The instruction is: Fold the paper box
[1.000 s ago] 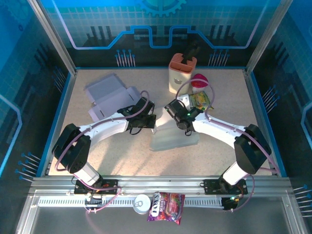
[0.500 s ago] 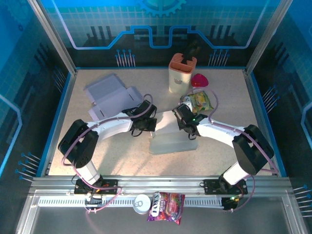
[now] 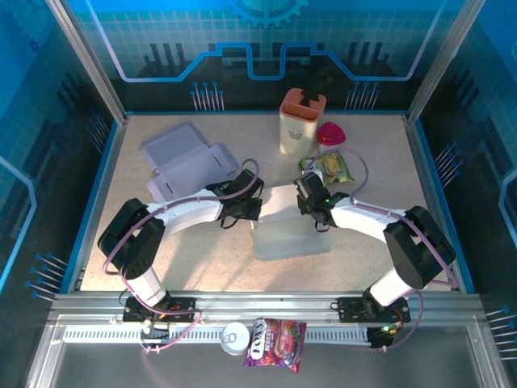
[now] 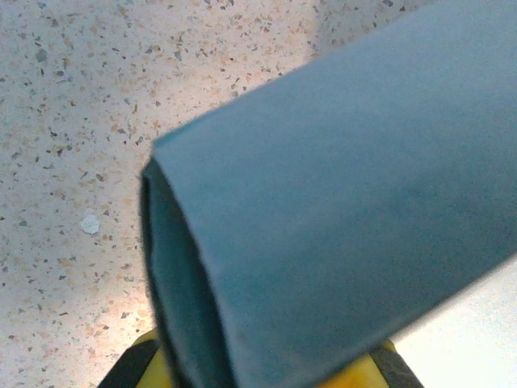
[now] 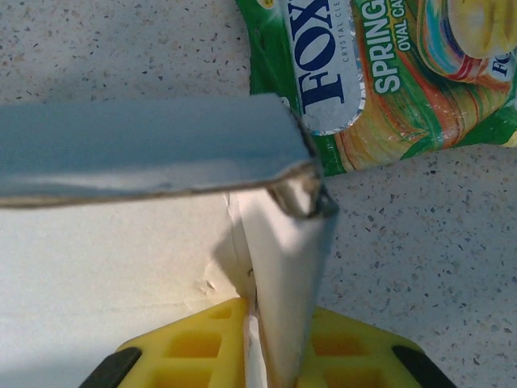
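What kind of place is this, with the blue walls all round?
Likely a robot test booth or lab cell: a speckled table fenced by a metal frame and blue printed panels, two arms bolted to its near edge, and practice props like a paper box and sweets bag.

There is one table [image 3: 202,259], and two robot arms work over it: the left arm [image 3: 182,212] and the right arm [image 3: 367,218]. Paper boxes number two: a pale paper box [image 3: 291,238] at the middle and a lavender paper box [image 3: 182,162] lying flat at the far left. Snack bags also number two, a green bag [image 3: 333,167] on the table and a purple bag [image 3: 275,333] on the near rail [image 3: 105,333]. Three things appear singly: one cream-and-orange holder [image 3: 299,125], one red rounded item [image 3: 329,133] and one round tin [image 3: 235,337].
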Motion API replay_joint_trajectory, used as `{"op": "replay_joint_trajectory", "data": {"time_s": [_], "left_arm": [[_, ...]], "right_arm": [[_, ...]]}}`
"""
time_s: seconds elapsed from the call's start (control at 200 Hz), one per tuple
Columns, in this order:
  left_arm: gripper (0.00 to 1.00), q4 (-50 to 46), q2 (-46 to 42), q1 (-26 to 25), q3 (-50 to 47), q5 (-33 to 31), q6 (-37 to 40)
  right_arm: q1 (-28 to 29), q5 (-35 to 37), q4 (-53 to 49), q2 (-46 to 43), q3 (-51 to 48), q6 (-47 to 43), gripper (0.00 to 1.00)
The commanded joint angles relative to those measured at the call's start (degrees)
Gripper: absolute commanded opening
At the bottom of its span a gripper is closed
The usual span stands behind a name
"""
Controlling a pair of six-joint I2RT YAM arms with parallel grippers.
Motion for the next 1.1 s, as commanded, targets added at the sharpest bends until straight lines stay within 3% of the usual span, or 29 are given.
{"op": "replay_joint_trajectory", "data": {"time_s": [0.0, 0.25, 0.45, 0.84, 1.0, 1.096], "left_arm": [[0.00, -0.02, 1.68, -0.73, 1.06, -0.63, 1.93], [0.00, -0.54, 1.99, -0.85, 1.60, -0.82, 2.16], [0.00, -0.69, 2.16, -0.79, 1.80, -1.22, 1.99], [0.00, -0.02, 1.93, -0.83, 1.74, -0.54, -0.11], [0.00, 0.28, 1.44, -0.83, 1.34, -0.28, -0.31], [0.00, 0.40, 1.36, -0.85, 1.26, -0.07, -0.19]], "right_arm": [[-0.77, -1.44, 1.93, 1.04, -0.27, -0.91, 0.18], [-2.07, -1.39, 3.89, 2.85, 0.00, -2.08, 0.17], [-1.06, 3.48, 3.03, 3.29, 0.35, -0.79, 0.02], [6.63, 23.27, -20.82, 12.70, 11.95, 16.53, 0.00], [7.81, 24.34, -23.94, 14.34, 14.10, 17.30, 0.00], [7.96, 20.46, -16.85, 11.59, 11.40, 12.05, 0.00]]}}
